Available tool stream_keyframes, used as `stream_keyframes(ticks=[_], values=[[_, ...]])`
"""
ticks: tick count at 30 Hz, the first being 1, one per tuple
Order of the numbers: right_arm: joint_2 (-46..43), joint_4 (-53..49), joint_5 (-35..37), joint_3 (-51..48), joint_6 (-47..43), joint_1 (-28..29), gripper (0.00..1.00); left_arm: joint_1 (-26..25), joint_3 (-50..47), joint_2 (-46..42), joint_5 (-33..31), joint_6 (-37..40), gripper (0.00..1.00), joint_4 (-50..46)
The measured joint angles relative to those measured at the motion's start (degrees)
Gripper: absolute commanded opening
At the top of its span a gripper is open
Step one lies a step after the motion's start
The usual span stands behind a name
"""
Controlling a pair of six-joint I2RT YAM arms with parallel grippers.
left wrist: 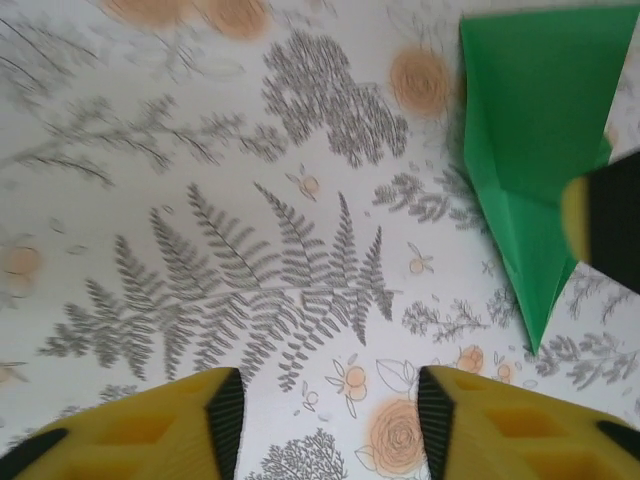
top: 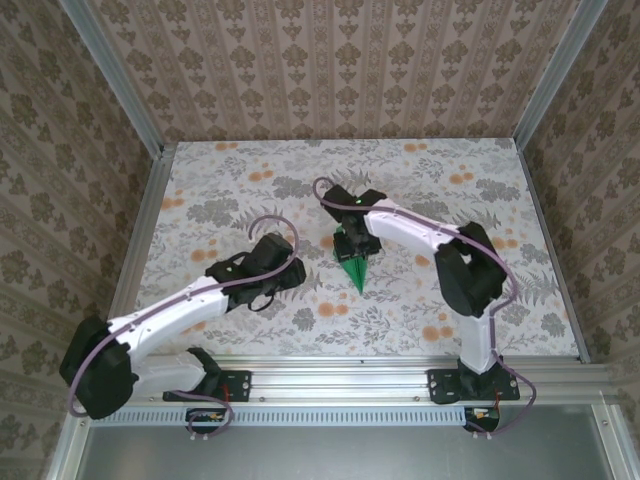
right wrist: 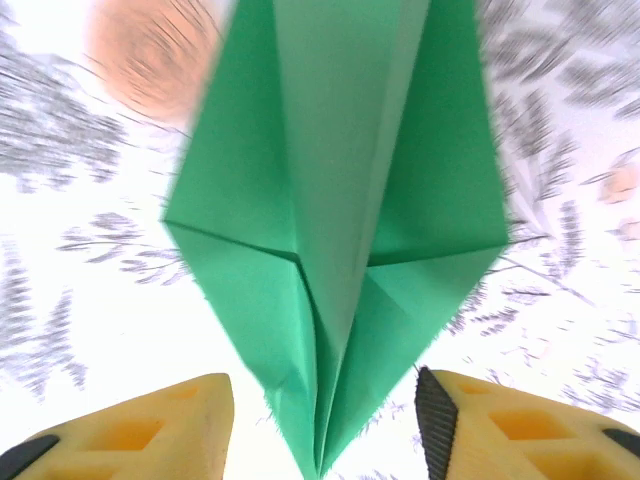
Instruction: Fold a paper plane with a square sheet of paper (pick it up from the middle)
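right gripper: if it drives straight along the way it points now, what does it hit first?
Most likely the folded green paper, lying dead ahead between the right gripper and its open fingers, with the patterned table under it. Depth unclear.

**The right gripper (right wrist: pixel 322 412) stood open over the point of the folded green paper (right wrist: pixel 340 200).**

Its two yellow fingers (right wrist: pixel 130 435), each faced with a black pad, were spread apart. The paper's narrow tip ran back between them, and neither pad pressed on it. Ahead of the fingertips the sheet widened into a kite shape, with a long crease down its middle and two flaps folded in towards that crease. It lay on the floral tabletop (right wrist: pixel 80 300), which looked blurred, and an orange flower (right wrist: pixel 150 60) showed well ahead of the finger at the left of the view.
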Motion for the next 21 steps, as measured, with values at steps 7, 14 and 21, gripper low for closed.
stream_keyframes(ticks=[7,14,21], values=[[-19.82,-0.07,8.72,-0.22,-3.04,0.00,0.78,2.97,0.70,-10.29,-10.95,7.28,0.79,-5.18],[-47.47,19.15,24.72,-30.25,-10.32,-8.59,1.00,14.01,-0.09,-17.09,-24.70,17.81,1.00,-9.44],[-51.19,42.93,24.79,-58.53,-16.52,-25.77,1.00,30.16,-10.75,-17.33,-28.79,25.75,1.00,-2.43]])
